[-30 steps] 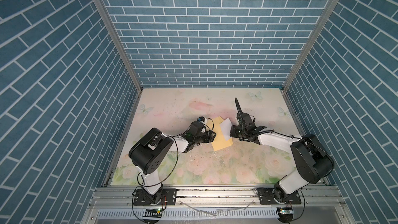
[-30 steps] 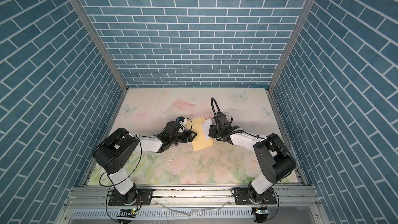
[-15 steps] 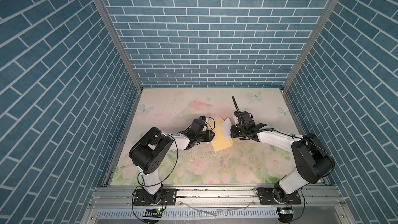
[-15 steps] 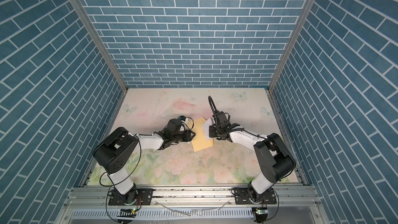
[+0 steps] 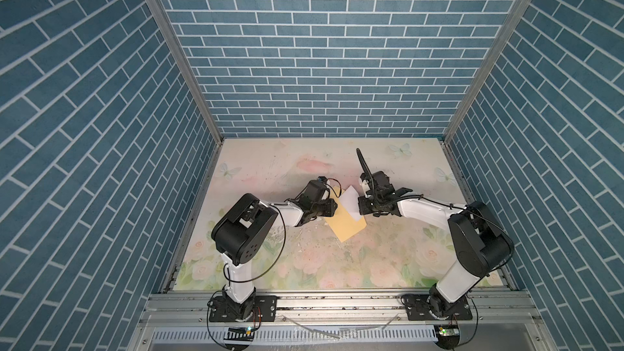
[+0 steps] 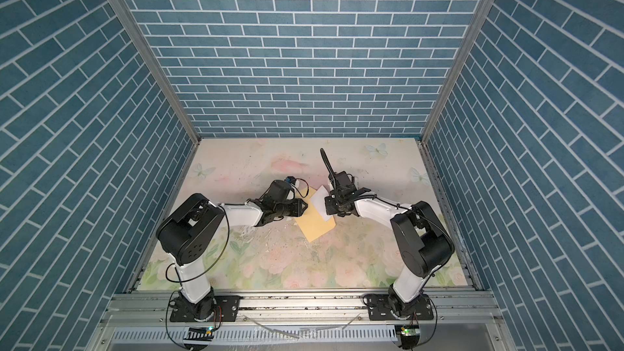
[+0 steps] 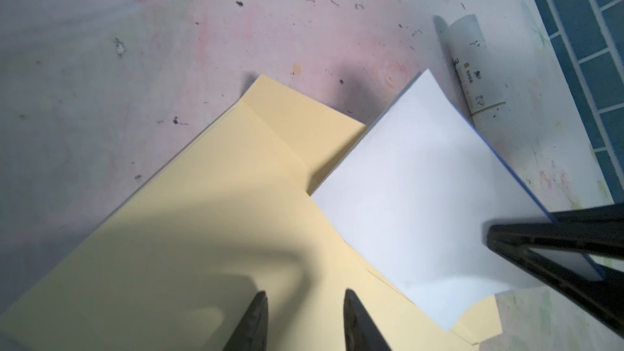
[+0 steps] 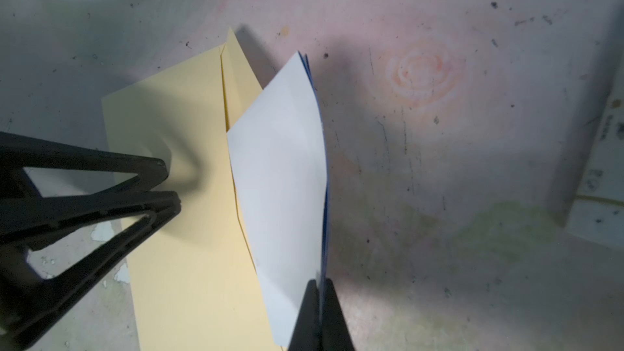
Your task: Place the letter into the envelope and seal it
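Compared with a second ago, the left gripper [image 7: 304, 298] sits slightly further onto the envelope [image 7: 202, 231] at mid-frame, its jaws spread apart. The right gripper [image 8: 317, 287] pinches the letter [image 8: 280, 180], whose edge overlaps the envelope's mouth. Bare table [image 5: 287, 163] lies open toward the top of both top views.

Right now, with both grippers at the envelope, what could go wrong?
1. The letter bows in the shut right gripper, gripped at one edge; pushed, it may buckle or ride over the envelope rather than enter.
2. The left gripper, jaws apart over the envelope's face, might pinch both layers and close the mouth.
3. The glue stick lies near the letter; a sweep could roll it.
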